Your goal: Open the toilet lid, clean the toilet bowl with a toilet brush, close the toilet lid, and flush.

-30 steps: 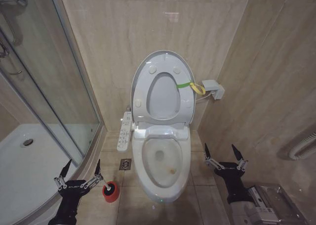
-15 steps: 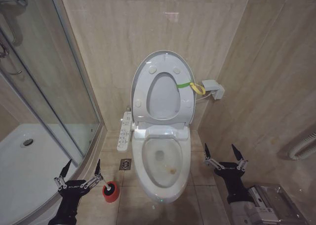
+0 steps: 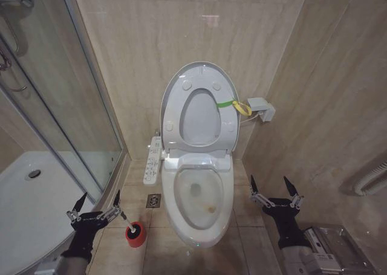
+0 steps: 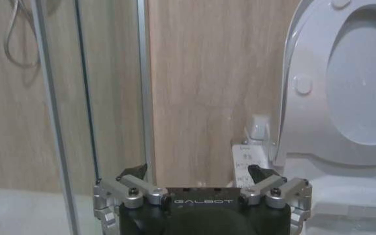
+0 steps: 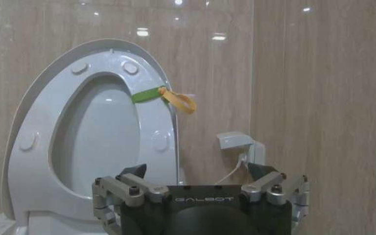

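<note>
Pincers left [image 3: 97, 205] and right [image 3: 276, 190] spread wide, holding nothing.

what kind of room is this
A small tiled bathroom, most likely: a toilet bowl with its toilet lid raised against the wall, a glass shower stall beside it, and a toilet brush on the floor.
</note>
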